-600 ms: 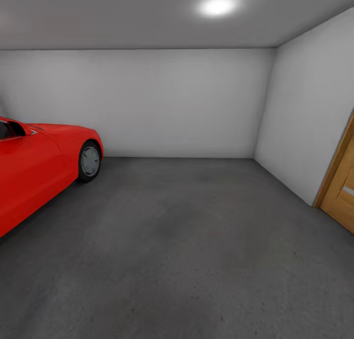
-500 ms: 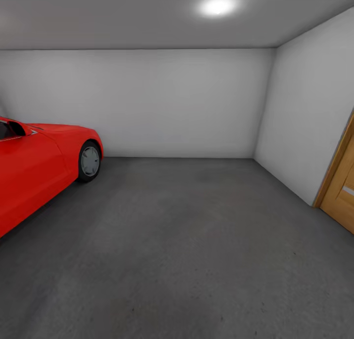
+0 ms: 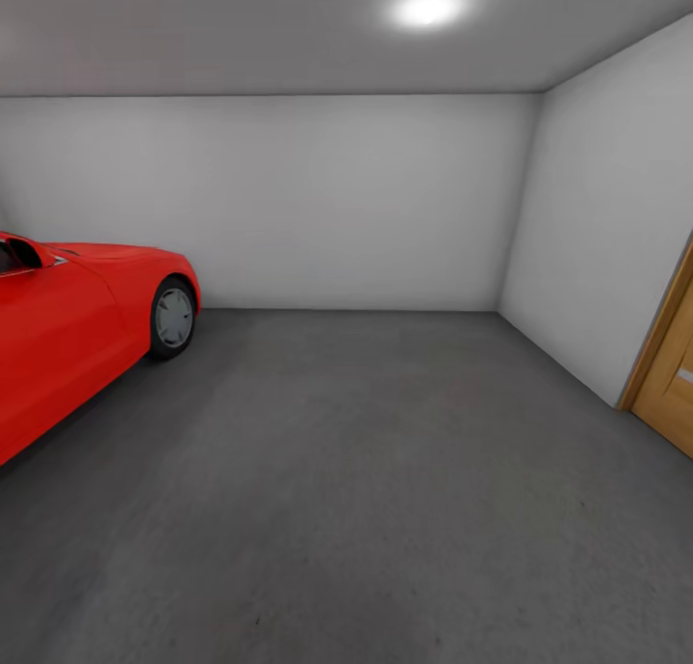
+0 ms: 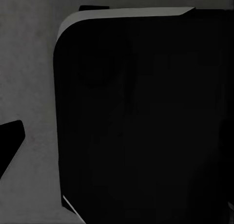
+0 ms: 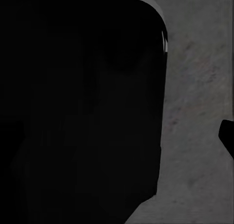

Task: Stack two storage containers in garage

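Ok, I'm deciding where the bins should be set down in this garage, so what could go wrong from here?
Three risks stand out:
1. The red car takes up the left side; driving or stacking near it risks a bump.
2. The wooden door on the right could be blocked by a stack left in front of it.
3. Both wrist views are mostly covered by a dark body, with little concrete floor showing, so judging a set-down from them may be hard.

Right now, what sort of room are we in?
Most likely a garage: a red car is parked at the left on a bare grey concrete floor, with plain white walls around it and a tan wooden door at the right edge.
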You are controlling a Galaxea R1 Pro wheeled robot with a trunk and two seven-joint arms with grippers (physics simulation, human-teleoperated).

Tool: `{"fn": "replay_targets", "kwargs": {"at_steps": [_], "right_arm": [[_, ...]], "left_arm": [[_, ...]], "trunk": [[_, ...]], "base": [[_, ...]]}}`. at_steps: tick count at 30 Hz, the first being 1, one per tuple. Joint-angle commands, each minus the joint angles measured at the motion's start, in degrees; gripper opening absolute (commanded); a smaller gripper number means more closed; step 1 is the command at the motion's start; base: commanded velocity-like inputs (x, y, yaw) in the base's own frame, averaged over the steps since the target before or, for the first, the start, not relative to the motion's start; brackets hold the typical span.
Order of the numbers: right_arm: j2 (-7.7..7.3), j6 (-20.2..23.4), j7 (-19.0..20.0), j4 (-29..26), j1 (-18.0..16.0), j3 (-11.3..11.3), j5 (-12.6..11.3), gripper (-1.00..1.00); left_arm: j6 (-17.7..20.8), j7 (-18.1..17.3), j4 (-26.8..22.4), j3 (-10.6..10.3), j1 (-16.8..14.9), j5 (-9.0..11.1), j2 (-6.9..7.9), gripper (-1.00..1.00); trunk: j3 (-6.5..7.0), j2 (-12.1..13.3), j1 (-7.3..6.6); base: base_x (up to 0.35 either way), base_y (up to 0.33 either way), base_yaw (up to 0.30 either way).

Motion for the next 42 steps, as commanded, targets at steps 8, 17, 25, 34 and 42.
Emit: {"fn": "replay_targets", "kwargs": {"at_steps": [8, 17, 25, 34, 42], "right_arm": [[-0.07, -1.19, -0.01, 0.01, -0.01, -0.15, -0.26, 1.00], [-0.12, -2.15, -0.09, 0.01, -0.01, -0.53, -0.53, 1.00], [-0.20, -2.22, -0.10, 0.01, -0.01, -0.57, -0.64, 1.00], [-0.21, -2.51, -0.10, 0.01, -0.01, -0.50, -0.65, 1.00], [-0.23, -4.23, -0.10, 0.09, -0.01, -0.49, -0.68, 1.00]], "left_arm": [[-0.10, -0.01, -0.05, 0.02, -0.01, 0.14, -0.02, 1.00], [-0.10, -0.01, -0.10, 0.01, -0.01, 0.16, -0.02, 1.00], [-0.11, -0.01, -0.25, 0.01, -0.01, 0.31, -0.06, 1.00], [-0.10, -0.01, -0.65, 0.06, -0.01, 0.32, -0.89, 1.00], [-0.10, -0.01, -0.64, 0.02, -0.01, 0.32, -0.90, 1.00]], "trunk": [[-0.05, -0.02, 0.03], [-0.05, -0.02, 0.03], [-0.05, -0.02, 0.03], [-0.05, -0.02, 0.03], [-0.05, -0.02, 0.03]], "base": [[0.316, 0.000, -0.013], [0.320, 0.000, -0.220], [0.317, 0.000, -0.285], [0.313, 0.000, -0.288], [0.317, 0.000, -0.287]]}}
